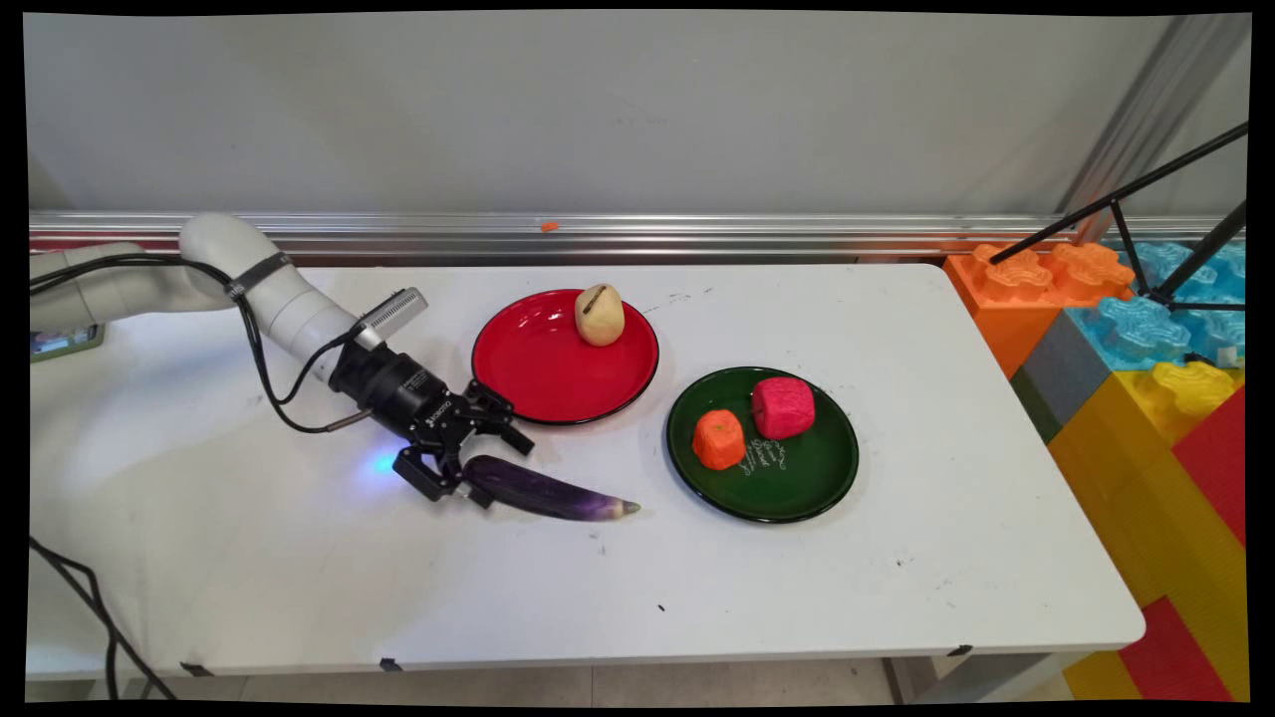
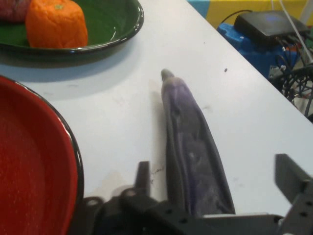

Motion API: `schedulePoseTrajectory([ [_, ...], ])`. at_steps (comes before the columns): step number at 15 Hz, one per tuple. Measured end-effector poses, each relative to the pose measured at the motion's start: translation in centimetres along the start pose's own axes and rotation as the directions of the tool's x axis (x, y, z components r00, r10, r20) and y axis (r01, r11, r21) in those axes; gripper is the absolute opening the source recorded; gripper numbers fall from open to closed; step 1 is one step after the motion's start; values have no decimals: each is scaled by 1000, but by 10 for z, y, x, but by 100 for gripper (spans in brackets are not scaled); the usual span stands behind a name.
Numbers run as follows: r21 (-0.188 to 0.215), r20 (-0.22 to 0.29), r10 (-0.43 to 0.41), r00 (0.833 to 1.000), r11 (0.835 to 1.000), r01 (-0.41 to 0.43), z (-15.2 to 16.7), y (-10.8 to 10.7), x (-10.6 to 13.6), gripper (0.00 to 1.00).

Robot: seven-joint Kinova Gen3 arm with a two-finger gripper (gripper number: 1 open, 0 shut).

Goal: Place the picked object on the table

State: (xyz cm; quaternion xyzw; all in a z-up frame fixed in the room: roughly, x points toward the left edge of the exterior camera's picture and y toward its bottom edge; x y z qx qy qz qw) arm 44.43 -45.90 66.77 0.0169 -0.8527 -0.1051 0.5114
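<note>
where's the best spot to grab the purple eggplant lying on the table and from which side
Probably the thick rounded end of the eggplant, not the thin tapering tip, which gives the fingers less to bear on. It lies flat on the white table, apart from the red plate, so come along its length from the thick end, where the gripper now straddles it with fingers open either side.

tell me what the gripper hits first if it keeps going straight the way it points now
The purple eggplant, probably: it lies on the table between the open fingers of the gripper, lengthwise along that line. Beyond its tip the table looks free.
</note>
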Motion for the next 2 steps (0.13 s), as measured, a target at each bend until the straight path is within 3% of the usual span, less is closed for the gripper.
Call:
schedulePoseTrajectory([
  [2, -2, -13, 0, 1000, 1000, 0, -3, 2, 0, 100],
])
